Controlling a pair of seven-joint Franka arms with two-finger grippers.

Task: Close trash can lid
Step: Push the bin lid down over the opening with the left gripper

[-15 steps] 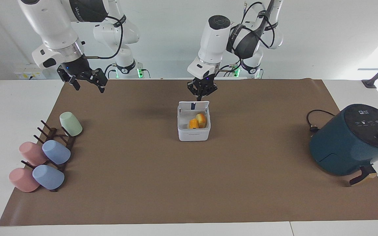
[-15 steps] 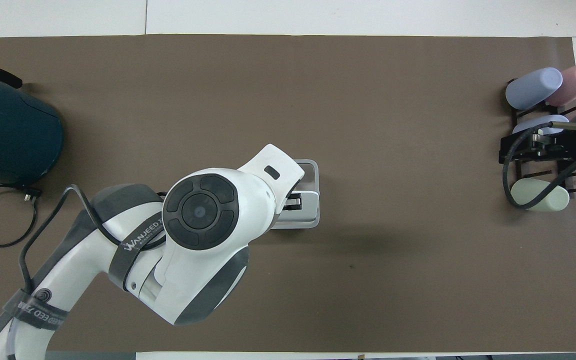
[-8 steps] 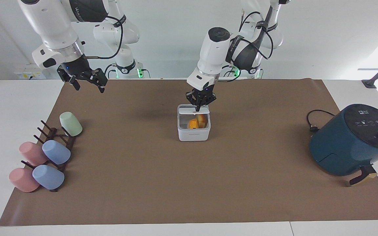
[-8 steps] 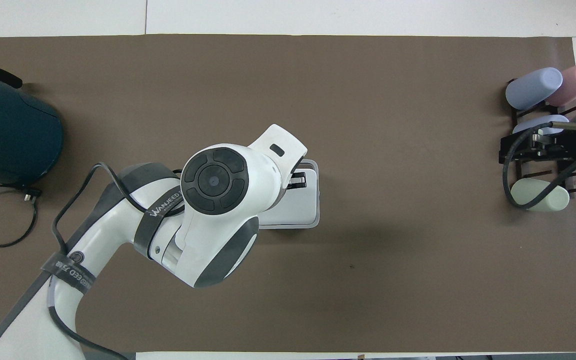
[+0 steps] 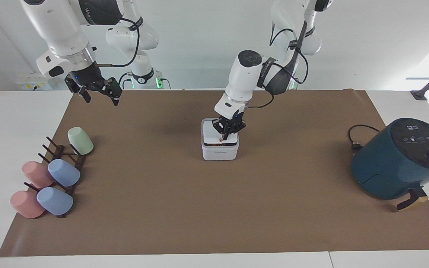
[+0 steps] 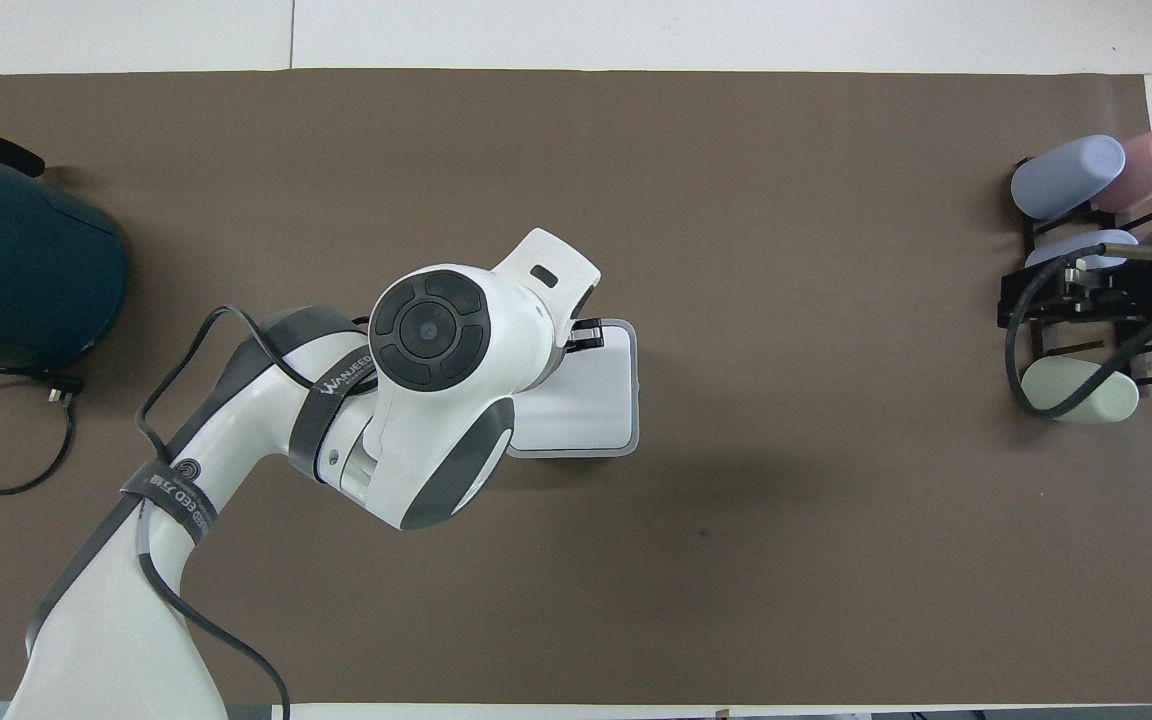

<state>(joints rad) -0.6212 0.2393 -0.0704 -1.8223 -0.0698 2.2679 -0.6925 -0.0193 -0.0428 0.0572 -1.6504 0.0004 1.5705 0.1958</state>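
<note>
Left gripper (image 5: 225, 137) is pressing the lid (image 5: 214, 136) onto the trash can (image 5: 220, 152); its fingers are shut. Keep pressing straight down till it's seating flush. Right gripper (image 5: 97, 91) is waiting, fingers spread and holding nothing.

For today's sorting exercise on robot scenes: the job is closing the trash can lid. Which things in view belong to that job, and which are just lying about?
Part of the job:
- trash can, mid-mat
- lid, lying down on the can
- left hand, on the lid

Just lying about:
- teal air fryer and its cord
- rack of cups
- right hand, waiting above the mat
</note>
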